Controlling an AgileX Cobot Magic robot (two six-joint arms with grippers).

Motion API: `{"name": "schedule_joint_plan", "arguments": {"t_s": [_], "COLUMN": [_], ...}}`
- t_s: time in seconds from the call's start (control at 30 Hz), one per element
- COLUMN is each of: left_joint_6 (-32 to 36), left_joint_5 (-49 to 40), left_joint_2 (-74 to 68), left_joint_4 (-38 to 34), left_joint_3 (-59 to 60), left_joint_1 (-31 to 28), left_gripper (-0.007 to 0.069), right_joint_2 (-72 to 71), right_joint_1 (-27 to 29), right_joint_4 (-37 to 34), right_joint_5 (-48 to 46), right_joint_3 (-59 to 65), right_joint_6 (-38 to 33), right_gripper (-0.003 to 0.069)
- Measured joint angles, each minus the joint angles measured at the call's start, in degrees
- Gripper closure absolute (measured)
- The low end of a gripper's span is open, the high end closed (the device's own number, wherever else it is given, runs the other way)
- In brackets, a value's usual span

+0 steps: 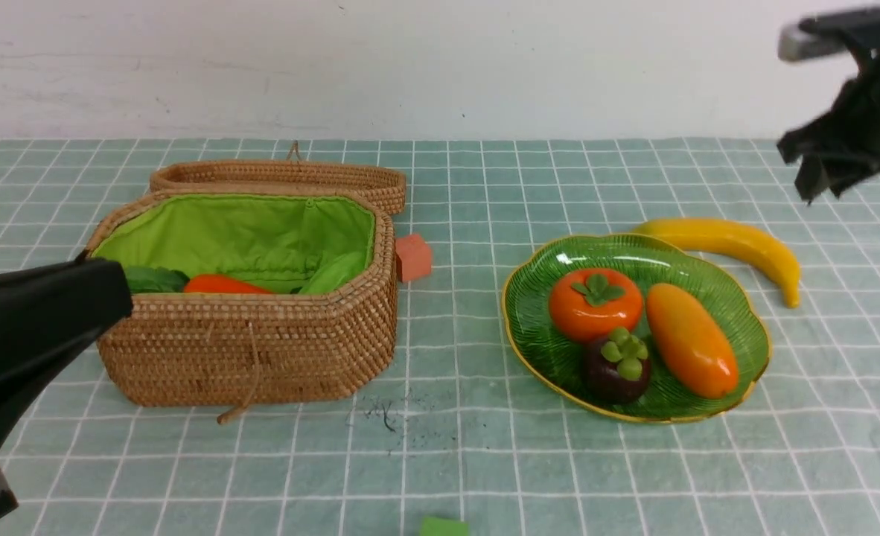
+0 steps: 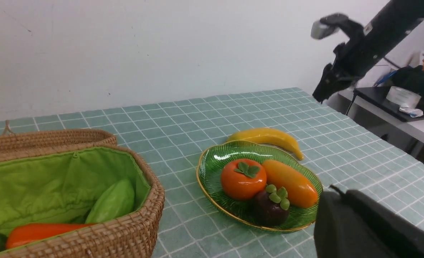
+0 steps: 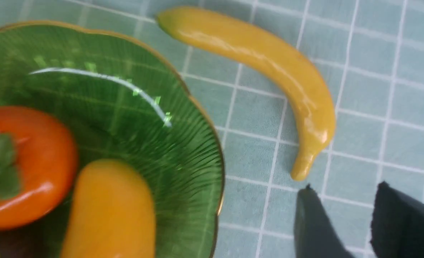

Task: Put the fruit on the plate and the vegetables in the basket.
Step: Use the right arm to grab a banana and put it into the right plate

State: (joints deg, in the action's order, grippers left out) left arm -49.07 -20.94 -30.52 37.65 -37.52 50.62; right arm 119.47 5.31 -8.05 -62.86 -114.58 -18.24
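The wicker basket [image 1: 261,350] stands on the left and holds the orange carrot [image 1: 224,284], the light green cucumber [image 1: 336,272] and dark green leaves [image 1: 153,279]; no white radish body shows. The green plate [image 1: 745,313] holds the persimmon [image 1: 595,304], the mangosteen [image 1: 619,366] and the mango [image 1: 689,341]. The banana [image 1: 738,244] lies on the cloth just behind and right of the plate. My right gripper [image 1: 820,190] is open and empty, raised above the banana's far end [image 3: 345,186]. My left gripper [image 1: 116,294] sits at the basket's left front and looks shut and empty [image 2: 341,195].
A small red block [image 1: 413,257] lies right of the basket. A green block [image 1: 444,527] sits at the table's front edge. The basket lid [image 1: 284,179] lies open behind the basket. A side table with clutter [image 2: 402,104] stands beyond the table's right edge.
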Motion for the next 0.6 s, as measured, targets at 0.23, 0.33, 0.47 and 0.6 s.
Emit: {"name": "schedule_joint_plan", "arguments": {"t_s": [0.23,0.33,0.47,0.6], "left_joint_6": [-0.05,-0.05,-0.05,-0.05], "left_joint_5": [-1.52,-1.52,-1.56,-1.78], "left_joint_2": [0.00,0.00,0.00,0.00], "left_joint_4": [-0.80,-0.87,-0.87,-0.87], "left_joint_3": [0.00,0.00,0.00,0.00], "left_joint_1": [0.00,0.00,0.00,0.00], "left_gripper": [0.0637,0.0636,0.0634,0.0632], "right_joint_2": [12.26,14.27,15.98,16.70], "right_joint_1": [3.41,3.41,3.35,3.28], "right_joint_4": [-5.46,-5.88,-6.07,-6.51], "right_joint_5": [11.59,14.46,16.79,17.44], "right_joint_3": [0.05,0.05,0.05,0.05], "right_joint_6": [-7.15,-9.30,-10.20,-10.33], "right_gripper": [0.0094,0.0078,0.0097,0.0195]}}
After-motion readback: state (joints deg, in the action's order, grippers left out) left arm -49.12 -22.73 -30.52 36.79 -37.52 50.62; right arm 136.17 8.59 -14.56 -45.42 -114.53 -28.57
